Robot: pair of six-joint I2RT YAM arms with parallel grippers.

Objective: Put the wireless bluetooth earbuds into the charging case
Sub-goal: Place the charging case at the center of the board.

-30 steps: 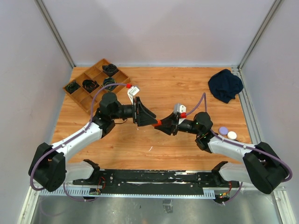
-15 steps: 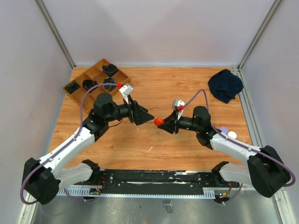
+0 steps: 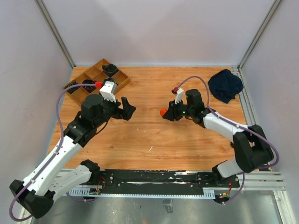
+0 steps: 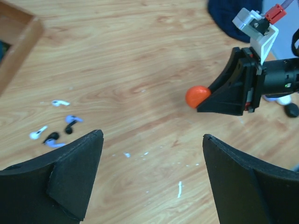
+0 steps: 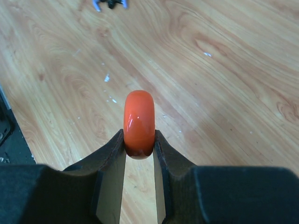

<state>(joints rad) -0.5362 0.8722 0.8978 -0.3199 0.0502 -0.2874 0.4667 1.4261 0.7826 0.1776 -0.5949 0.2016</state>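
My right gripper [image 5: 139, 137] is shut on an orange round charging case [image 5: 138, 119], held on edge above the wood; it also shows in the top view [image 3: 162, 112] and the left wrist view [image 4: 197, 96]. My left gripper [image 4: 153, 137] is open and empty, a hand's width left of the case [image 3: 128, 108]. Several tiny earbuds, white-lavender [image 4: 60, 103] and dark [image 4: 51, 137], lie loose on the table at the left of the left wrist view. They also show at the top edge of the right wrist view [image 5: 110, 3].
A wooden compartment tray [image 3: 117, 69] with dark items stands at the far left. A dark blue cloth [image 3: 225, 85] lies at the far right. A white round case [image 4: 279, 99] and a dark one [image 4: 292, 109] sit beyond my right gripper.
The two grippers met at the orange case, then parted. My left gripper drew back to the left and opened wide. My right gripper kept the case and swung toward the far side.
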